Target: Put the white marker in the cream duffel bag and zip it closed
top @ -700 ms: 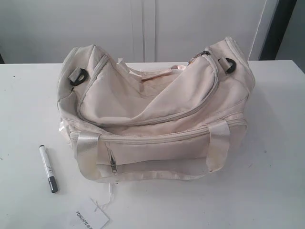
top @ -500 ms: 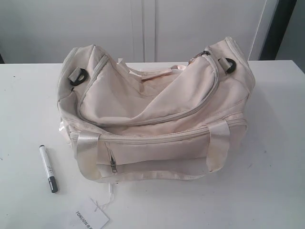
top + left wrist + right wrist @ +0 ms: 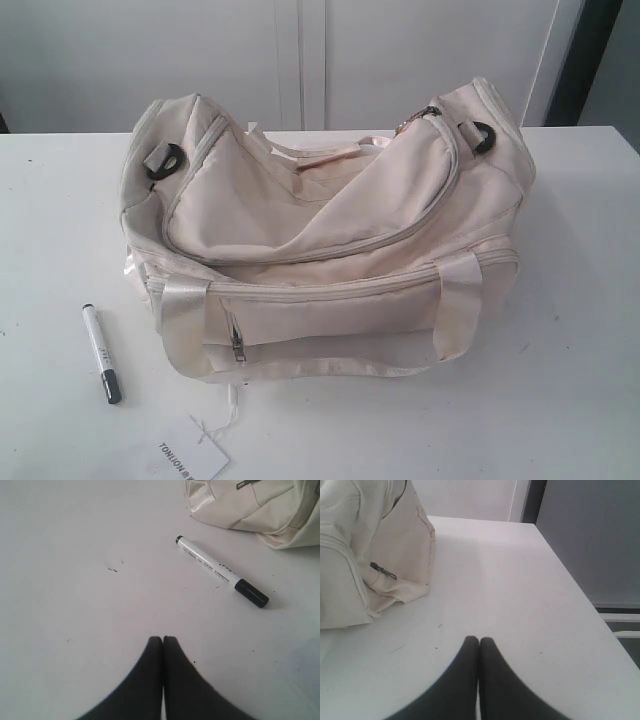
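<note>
Cream duffel bag (image 3: pixel 330 250) sits mid-table (image 3: pixel 560 400); top zip possibly shut, unclear. White marker (image 3: pixel 101 353) lies near-left of the bag, apart. Left claw (image 3: pixel 163 640) and right claw (image 3: pixel 479 640) are closed, empty. Nothing has moved, so the pick is unstarted.

One desk (image 3: pixel 560 400). On it lie three loose things, one of each kind: one cream duffel bag (image 3: pixel 330 230), one white marker (image 3: pixel 101 353) and one paper tag (image 3: pixel 190 460) at the desk's near edge. The marker has one black cap. The bag shows two black strap rings (image 3: pixel 165 160), one at each end, one front zip pocket (image 3: pixel 320 325), and one satin handle (image 3: pixel 300 368) in full sight; a second handle behind it is mostly hidden. Two pincers: the left pincer (image 3: pixel 162 640) and the right pincer (image 3: pixel 479 640), each with two dark fingers.
</note>
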Available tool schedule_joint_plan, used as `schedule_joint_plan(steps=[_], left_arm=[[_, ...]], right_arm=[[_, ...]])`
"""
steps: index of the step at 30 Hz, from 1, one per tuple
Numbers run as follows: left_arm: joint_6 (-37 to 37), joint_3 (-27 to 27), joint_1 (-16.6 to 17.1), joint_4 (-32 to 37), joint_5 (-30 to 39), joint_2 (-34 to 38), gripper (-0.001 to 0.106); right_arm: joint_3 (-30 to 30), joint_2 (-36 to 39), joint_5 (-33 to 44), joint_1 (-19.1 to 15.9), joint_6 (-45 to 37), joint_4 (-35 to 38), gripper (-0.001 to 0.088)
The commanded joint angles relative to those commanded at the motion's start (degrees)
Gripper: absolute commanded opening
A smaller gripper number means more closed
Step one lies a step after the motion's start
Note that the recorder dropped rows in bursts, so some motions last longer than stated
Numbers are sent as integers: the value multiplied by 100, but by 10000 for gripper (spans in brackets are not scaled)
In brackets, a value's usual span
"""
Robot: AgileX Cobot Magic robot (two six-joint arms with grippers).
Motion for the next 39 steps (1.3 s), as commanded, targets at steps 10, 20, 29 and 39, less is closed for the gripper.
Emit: schedule_joint_plan(steps=[10, 20, 29, 39], left_arm=[[0, 0, 0, 0, 0, 0, 0], [0, 0, 0, 0, 0, 0, 0], [0, 0, 0, 0, 0, 0, 0], [0, 0, 0, 0, 0, 0, 0]], right_arm=[[0, 0, 0, 0, 0, 0, 0], [0, 0, 0, 0, 0, 0, 0], [0, 0, -193, 0, 0, 0, 0], [0, 0, -1898, 0, 0, 0, 0]])
